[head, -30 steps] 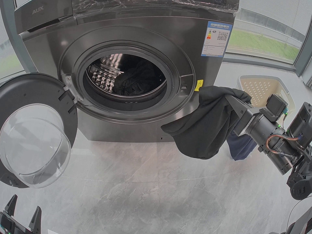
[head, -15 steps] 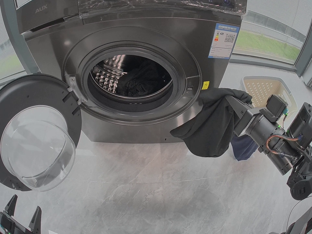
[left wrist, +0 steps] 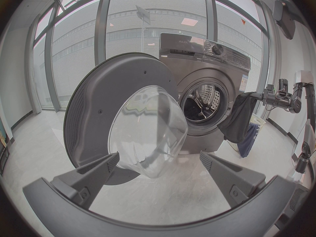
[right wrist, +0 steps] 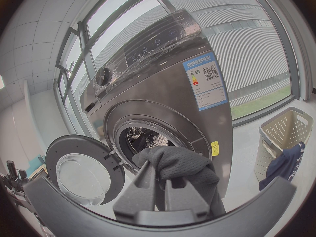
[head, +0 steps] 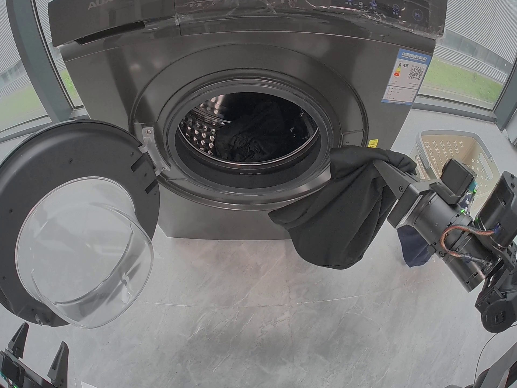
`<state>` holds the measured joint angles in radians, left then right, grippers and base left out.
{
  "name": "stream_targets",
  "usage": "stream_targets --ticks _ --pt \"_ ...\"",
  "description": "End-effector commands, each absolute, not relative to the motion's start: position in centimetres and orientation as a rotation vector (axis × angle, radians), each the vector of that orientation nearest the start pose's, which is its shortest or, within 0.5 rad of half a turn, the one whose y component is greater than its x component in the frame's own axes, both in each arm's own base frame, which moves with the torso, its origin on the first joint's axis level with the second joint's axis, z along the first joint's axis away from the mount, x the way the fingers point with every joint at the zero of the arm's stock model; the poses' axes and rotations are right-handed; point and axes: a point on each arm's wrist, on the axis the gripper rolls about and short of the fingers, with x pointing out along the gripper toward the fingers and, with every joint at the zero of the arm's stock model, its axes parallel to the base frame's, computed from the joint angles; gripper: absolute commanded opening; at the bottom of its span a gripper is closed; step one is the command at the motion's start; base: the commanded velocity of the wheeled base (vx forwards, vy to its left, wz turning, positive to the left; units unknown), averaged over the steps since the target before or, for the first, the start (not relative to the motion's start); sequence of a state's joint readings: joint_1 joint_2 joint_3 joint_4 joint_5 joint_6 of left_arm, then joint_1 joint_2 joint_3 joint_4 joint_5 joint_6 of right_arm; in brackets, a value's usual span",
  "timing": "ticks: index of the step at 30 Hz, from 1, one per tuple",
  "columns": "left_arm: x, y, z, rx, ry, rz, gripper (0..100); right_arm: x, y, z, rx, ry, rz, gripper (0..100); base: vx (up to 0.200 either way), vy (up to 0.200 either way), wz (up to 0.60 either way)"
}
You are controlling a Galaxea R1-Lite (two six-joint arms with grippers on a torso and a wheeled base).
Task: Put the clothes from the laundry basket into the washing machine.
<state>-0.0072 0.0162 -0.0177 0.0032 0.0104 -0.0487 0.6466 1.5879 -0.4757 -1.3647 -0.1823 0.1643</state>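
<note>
Laundry basket sits partly hidden behind the right arm.

The head camera looked forward and down from close before the washing machine, taking in its open door and the floor. The left wrist camera sat low and farther back, facing the machine past the door, between the spread tips of the left claw. The right wrist camera looked along the right claw and its pinched black garment from beside the laundry basket. All three views shared the machine front and door.
</note>
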Motion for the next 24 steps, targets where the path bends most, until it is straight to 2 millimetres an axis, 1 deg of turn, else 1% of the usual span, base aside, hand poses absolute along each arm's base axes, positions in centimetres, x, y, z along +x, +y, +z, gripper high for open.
stream_targets --ticks 1,20,24 --pt "-2.21 0.04 7.63 -0.049 0.012 0.003 100 20.16 14.73 20.15 0.262 -0.193 0.481 0 0.000 0.000 0.00" --pt "-2.23 0.04 7.62 -0.049 0.009 0.008 100 20.02 14.63 19.86 0.258 -0.181 0.483 0 0.000 0.000 0.00" --pt "-2.23 0.04 7.62 -0.049 0.009 0.008 100 19.86 14.52 19.41 0.251 -0.164 0.484 0 0.000 0.200 0.00"
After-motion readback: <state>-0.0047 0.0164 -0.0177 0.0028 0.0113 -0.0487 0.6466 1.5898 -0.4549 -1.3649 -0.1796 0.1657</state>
